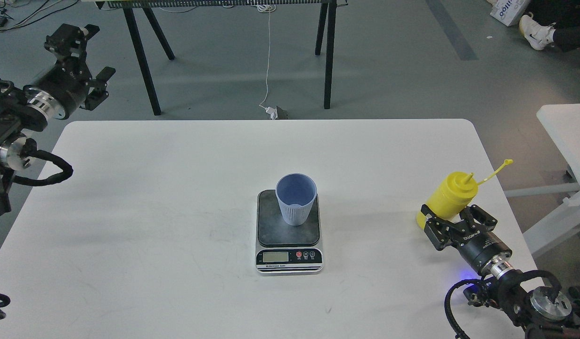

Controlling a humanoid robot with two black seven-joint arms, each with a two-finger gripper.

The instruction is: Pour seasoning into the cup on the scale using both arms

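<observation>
Grasping the uncapped yellow plastic squeeze bottle (451,197) low near the tabletop's (176,212) right edge, the right end effector (452,222) risks tipping or squeezing it, while the left end effector (85,70) hangs released.

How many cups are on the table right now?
1. The light-blue cup stands upright on the scale near the middle of the white table. Nothing in view seems big enough to hide another.

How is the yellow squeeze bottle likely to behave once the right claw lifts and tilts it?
The seasoning bottle looks like soft plastic, so it may dent under the right claw. It is tall and narrow, so likely tippy. Its tethered cap hangs off the open nozzle, so contents may spill when tilted.
</observation>
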